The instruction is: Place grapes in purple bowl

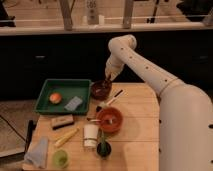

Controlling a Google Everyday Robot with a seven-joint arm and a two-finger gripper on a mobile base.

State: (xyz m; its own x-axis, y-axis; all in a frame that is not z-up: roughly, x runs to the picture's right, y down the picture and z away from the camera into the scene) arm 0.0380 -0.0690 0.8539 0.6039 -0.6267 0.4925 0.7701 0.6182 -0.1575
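Looking for the small dark purplish-red cluster of grapes, I cannot pick it out: it may be in the hand or already down in the bowl's dark hollow. The small round purple-maroon bowl (94, 92) stands at the far edge of the light wooden table (136, 131), just beside the green plastic tray (64, 89). The robot's hand (108, 79) hangs over the bowl's far right rim; whether it grips anything I cannot tell.

Being over the rim rather than the middle, a release could likely drop the grapes onto the table, or a descent could tip the bowl. The tray holds a round orange fruit (55, 98) and a grey-blue piece (73, 103). The larger orange-red bowl (121, 124) holds a utensil.
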